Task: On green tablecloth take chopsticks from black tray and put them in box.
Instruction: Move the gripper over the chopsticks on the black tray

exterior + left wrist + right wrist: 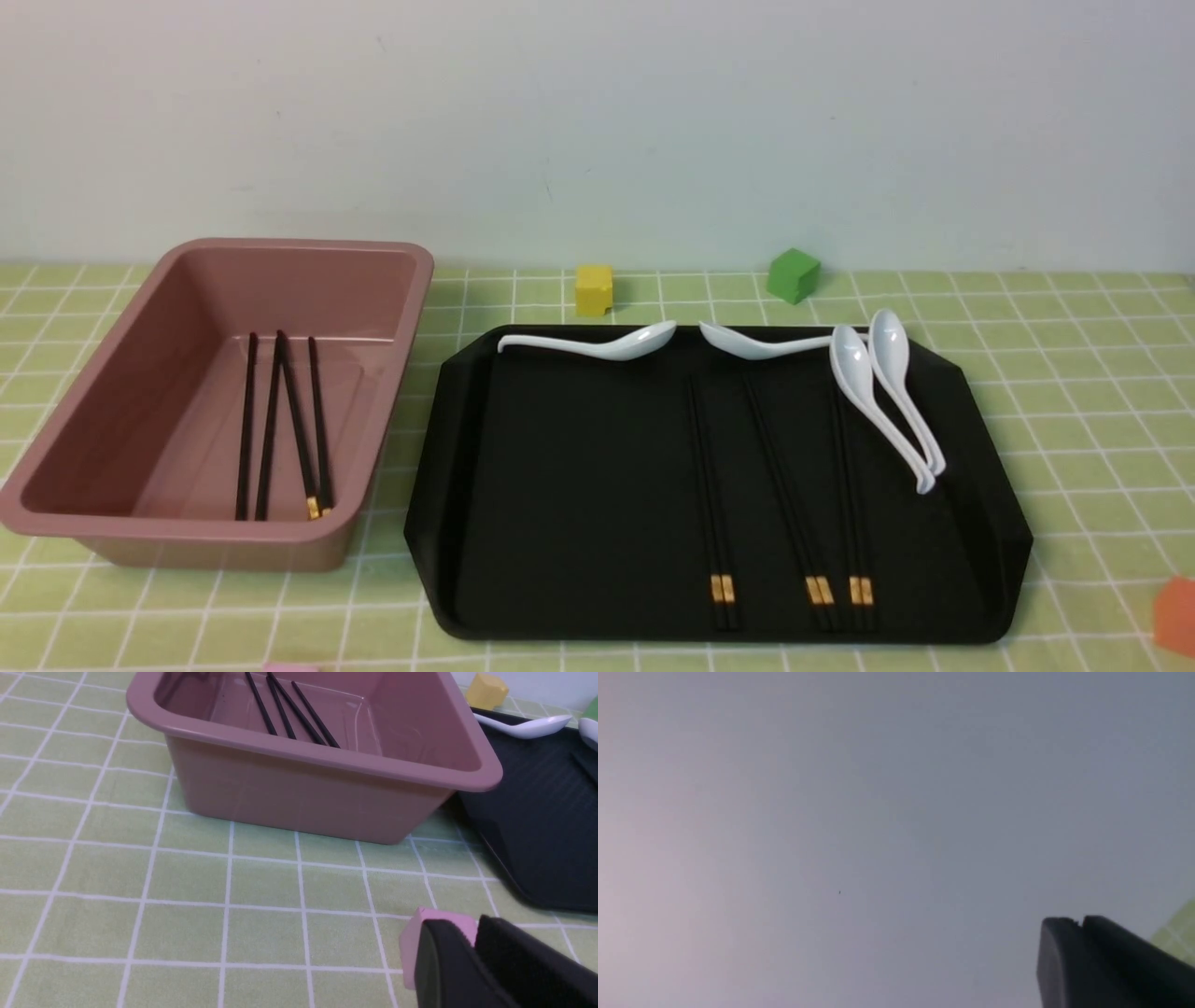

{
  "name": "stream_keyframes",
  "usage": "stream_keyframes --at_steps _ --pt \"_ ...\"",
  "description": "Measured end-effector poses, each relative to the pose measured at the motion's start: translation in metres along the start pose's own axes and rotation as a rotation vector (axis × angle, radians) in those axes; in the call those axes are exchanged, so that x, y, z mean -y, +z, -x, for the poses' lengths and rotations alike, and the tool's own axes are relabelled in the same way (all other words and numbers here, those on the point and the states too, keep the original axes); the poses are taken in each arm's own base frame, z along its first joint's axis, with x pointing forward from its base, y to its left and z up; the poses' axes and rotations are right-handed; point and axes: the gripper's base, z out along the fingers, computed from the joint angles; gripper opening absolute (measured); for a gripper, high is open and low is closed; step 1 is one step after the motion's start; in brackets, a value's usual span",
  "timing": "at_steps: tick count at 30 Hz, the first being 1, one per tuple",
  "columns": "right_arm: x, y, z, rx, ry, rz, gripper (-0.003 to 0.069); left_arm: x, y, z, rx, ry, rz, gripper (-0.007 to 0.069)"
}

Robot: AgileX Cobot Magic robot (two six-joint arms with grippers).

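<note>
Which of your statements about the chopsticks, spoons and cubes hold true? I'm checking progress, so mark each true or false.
1. Four chopsticks lie in the pink box. True.
2. The black tray holds no chopsticks. False: three pairs lie in it.
3. A white spoon lies in the box. False: all four white spoons are at the tray.
4. The yellow cube is left of the green cube in the front view. True.
5. The box is right of the tray. False: it is left.
</note>
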Motion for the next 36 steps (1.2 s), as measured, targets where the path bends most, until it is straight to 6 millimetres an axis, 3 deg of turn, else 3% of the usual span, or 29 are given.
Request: stream_keyframes --at_steps 3,4,6,9,12,16,20,22,29,30,32,36 --pt "-0.040 0.026 0.018 -0.138 -0.270 -0.020 -0.0005 0.000 0.000 0.000 0.000 0.000 0.000 0.0113" --pt "-0.042 0.033 0.018 -0.183 -0.318 -0.042 -0.0003 0.000 0.000 0.000 0.000 0.000 0.000 0.0113" --pt "-0.051 0.061 0.013 -0.450 -0.430 -0.154 0.0001 0.000 0.000 0.000 0.000 0.000 0.000 0.0113" --pt "-0.040 0.096 -0.007 -0.875 -0.453 -0.375 0.0001 0.000 0.000 0.000 0.000 0.000 0.000 0.0113" --pt "-0.015 0.124 -0.035 -1.253 -0.449 -0.550 0.0001 0.000 0.000 0.000 0.000 0.000 0.000 0.0113" --pt "0.006 0.156 -0.091 -1.601 -0.415 -0.514 0.0001 0.000 0.000 0.000 0.000 0.000 0.000 0.0113" --pt "-0.001 0.182 -0.148 -1.712 -0.420 -0.421 0.0001 0.000 0.000 0.000 0.000 0.000 0.000 0.0120" --pt "-0.006 0.191 -0.165 -1.716 -0.450 -0.421 0.0001 0.000 0.000 0.000 0.000 0.000 0.000 0.0123" --pt "-0.023 0.224 -0.240 -1.696 -0.673 -0.642 0.0028 0.000 0.000 0.000 0.000 0.000 0.000 0.0129" --pt "-0.023 0.224 -0.240 -1.696 -0.673 -0.642 0.0028 0.000 0.000 0.000 0.000 0.000 0.000 0.0129" --pt "-0.023 0.231 -0.265 -1.667 -0.758 -0.692 0.0065 0.000 0.000 0.000 0.000 0.000 0.000 0.0130" --pt "-0.022 0.241 -0.288 -1.640 -0.792 -0.697 0.0166 0.000 0.000 0.000 0.000 0.000 0.000 0.0134"
